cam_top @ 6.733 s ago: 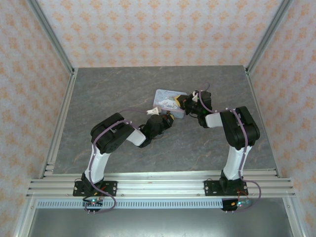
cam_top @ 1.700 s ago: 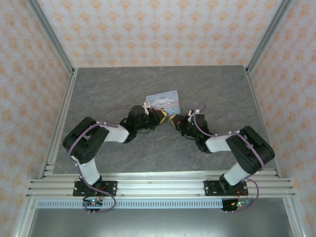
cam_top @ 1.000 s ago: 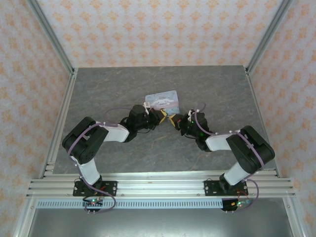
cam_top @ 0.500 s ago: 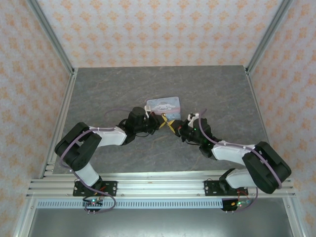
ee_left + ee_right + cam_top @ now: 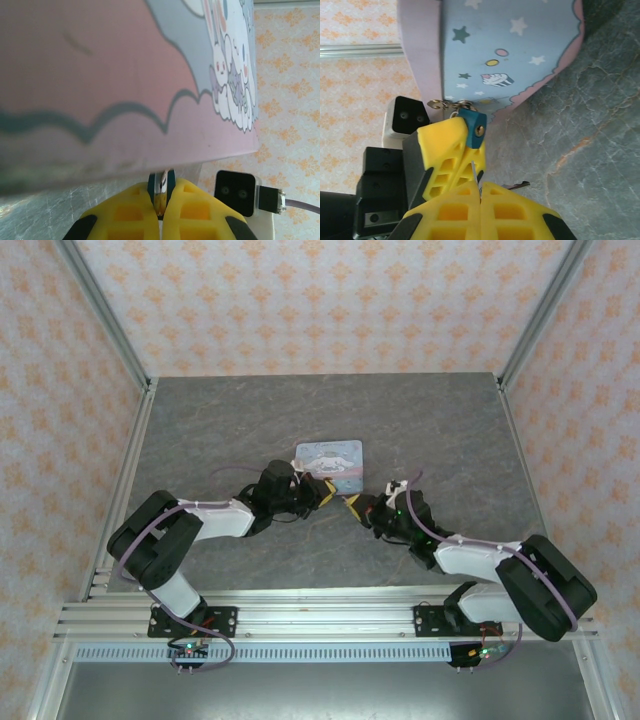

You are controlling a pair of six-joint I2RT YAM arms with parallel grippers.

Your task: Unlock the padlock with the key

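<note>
Working hard up against a pale blue cartoon tin [image 5: 330, 457] at the centre of the grey table [image 5: 200, 430], with that tin crowding the top of both wrist views and walling off whatever is behind. Pinching the padlock [image 5: 473, 129], left of centre in the right wrist view, in the left gripper [image 5: 160, 191], closed right down with yellow fingers [image 5: 445, 145] on the teal body. Hanging from small metal rings [image 5: 451, 104] at the tin's lower edge. Slanting along the long axis from those rings at upper left toward lower right, gold keyhole end facing the lens. Clamping the key [image 5: 471, 169] in the right gripper [image 5: 480, 192], squeezed tight at bottom centre, thin blade pointing straight up, tip just below the padlock.
</note>
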